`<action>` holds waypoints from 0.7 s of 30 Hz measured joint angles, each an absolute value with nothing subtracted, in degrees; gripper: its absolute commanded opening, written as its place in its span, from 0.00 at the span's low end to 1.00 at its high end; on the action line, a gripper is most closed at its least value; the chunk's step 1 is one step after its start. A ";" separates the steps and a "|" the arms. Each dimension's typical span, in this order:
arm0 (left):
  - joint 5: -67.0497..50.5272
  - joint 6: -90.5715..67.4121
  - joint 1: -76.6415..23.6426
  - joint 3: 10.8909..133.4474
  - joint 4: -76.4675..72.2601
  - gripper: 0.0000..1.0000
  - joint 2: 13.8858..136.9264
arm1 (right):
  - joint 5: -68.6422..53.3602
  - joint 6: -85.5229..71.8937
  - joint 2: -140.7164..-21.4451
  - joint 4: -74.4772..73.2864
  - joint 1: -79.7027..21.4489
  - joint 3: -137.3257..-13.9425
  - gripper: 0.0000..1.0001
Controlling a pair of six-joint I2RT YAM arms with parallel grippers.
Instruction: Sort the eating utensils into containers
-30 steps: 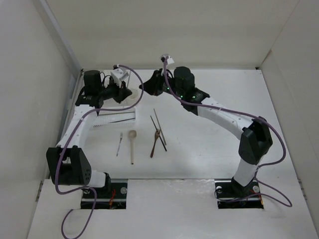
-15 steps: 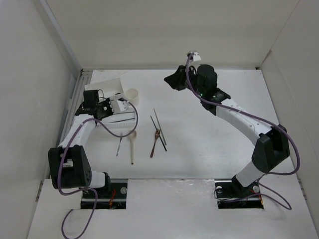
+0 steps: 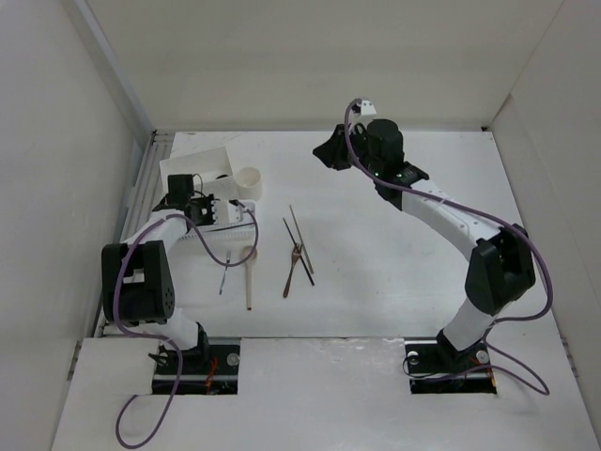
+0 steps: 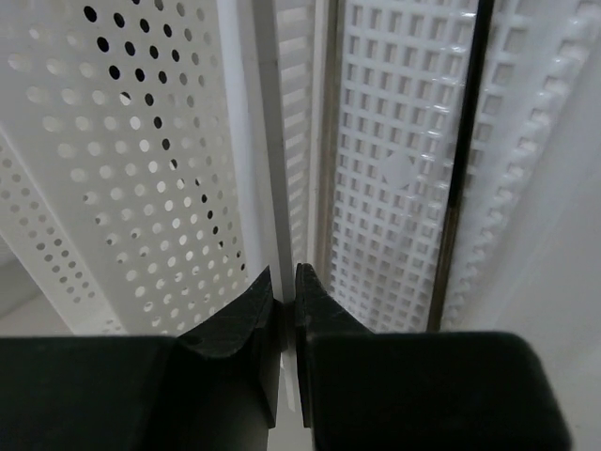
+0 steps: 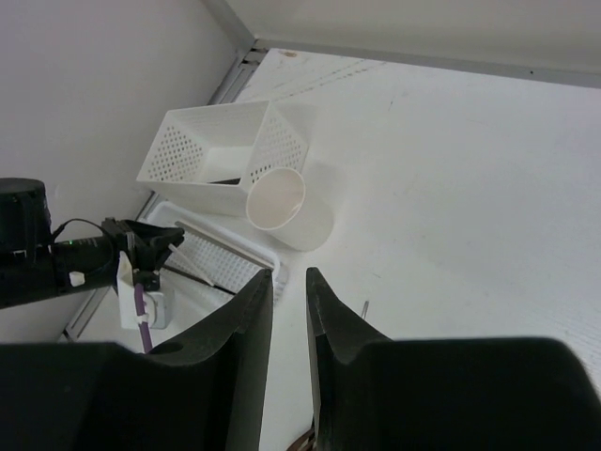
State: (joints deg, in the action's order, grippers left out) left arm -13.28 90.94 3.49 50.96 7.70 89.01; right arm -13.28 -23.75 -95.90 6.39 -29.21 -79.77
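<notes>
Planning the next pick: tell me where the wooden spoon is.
Top view: the wooden spoon lies left of centre, between the metal fork on its left and the brown fork on its right, its bowl end toward the tray.

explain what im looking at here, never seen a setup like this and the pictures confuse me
Two robot arms are bolted to a table's near edge. One picture looks down from above; the other two come from cameras on each wrist. On the table stand a perforated box, a round cup and a ribbed tray. Loose beside them lie a metal fork, a wooden spoon, a wooden fork and chopsticks. The left tool hangs low over the tray, where a dark chopstick lies; its fingers nearly meet, and whether they pinch anything is unclear. The right tool, raised, slightly open, holds nothing.
</notes>
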 measured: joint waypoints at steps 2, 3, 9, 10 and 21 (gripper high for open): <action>-12.93 92.18 3.46 50.96 6.26 0.00 89.38 | -13.30 -23.75 -96.40 6.20 -29.21 -80.09 0.27; -12.82 92.64 3.49 50.96 5.52 0.00 89.52 | -13.30 -23.75 -96.47 6.00 -29.10 -80.16 0.27; -12.12 95.04 3.46 50.96 2.72 0.22 90.17 | -13.28 -23.75 -96.47 5.43 -28.51 -80.23 0.27; -11.97 95.35 3.49 50.96 2.79 0.22 90.24 | -13.28 -23.75 -96.47 5.39 -28.51 -80.23 0.27; -12.43 94.48 3.49 51.16 5.91 0.23 90.26 | -13.28 -23.62 -96.47 4.60 -28.47 -80.23 0.29</action>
